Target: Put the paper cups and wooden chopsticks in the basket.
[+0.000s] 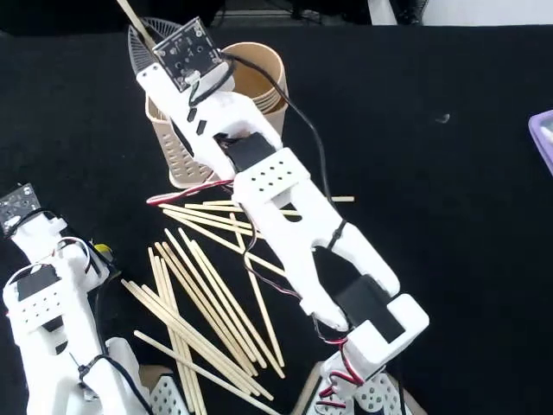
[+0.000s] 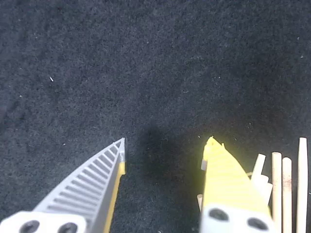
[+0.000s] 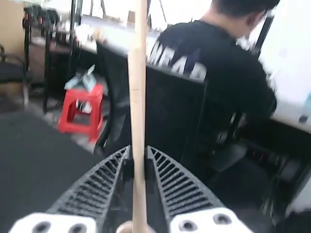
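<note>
The right arm's jaws are clenching two wooden chopsticks [image 3: 137, 87], which are standing upright between them and rising well past their tips. From above, those chopsticks are poking out past the grey jaws, and the stacked paper cups [image 1: 255, 73] are sitting just beside those jaws. The left arm's jaws are hanging released over the black bench [image 2: 97, 58], gripping nothing. The ends of loose chopsticks [image 2: 282, 184] are lying just beside the yellow jaw, part of the pile [image 1: 207, 303] sprawling well apart from the right arm's jaws.
</note>
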Controlling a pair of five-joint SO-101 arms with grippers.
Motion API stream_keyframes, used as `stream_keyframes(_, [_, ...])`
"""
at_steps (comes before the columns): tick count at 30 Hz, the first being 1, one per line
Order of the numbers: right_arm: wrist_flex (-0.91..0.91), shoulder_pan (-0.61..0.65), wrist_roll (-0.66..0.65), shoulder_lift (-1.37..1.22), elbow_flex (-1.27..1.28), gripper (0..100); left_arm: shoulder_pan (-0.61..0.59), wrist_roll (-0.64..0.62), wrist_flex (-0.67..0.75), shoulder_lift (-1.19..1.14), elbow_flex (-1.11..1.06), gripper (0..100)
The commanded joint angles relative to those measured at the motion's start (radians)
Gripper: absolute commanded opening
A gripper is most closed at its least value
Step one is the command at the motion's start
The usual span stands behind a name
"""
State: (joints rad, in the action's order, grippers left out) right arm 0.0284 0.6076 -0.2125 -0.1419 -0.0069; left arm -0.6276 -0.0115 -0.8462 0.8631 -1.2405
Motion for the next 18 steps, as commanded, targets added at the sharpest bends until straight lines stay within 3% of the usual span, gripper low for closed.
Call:
stream_keyframes(1, [0.14, -0.015, 0.08, 0.01, -0.076, 2.6, -0.007, -0.003, 0.014, 0.012, 0.022, 26])
stream_keyframes(7, [0.333, -0.015, 0.138, 0.01, -0.209, 17.2, -0.004, -0.003, 0.014, 0.012, 0.021, 26])
stream_keyframes(13, [0.557, -0.015, 0.133, 0.028, -0.414, 12.6, -0.004, -0.003, 0.014, 0.012, 0.021, 26])
stream_keyframes(18, [1.0, -0.003, 0.13, 0.174, -0.509, 12.4, -0.007, -0.003, 0.014, 0.012, 0.021, 26])
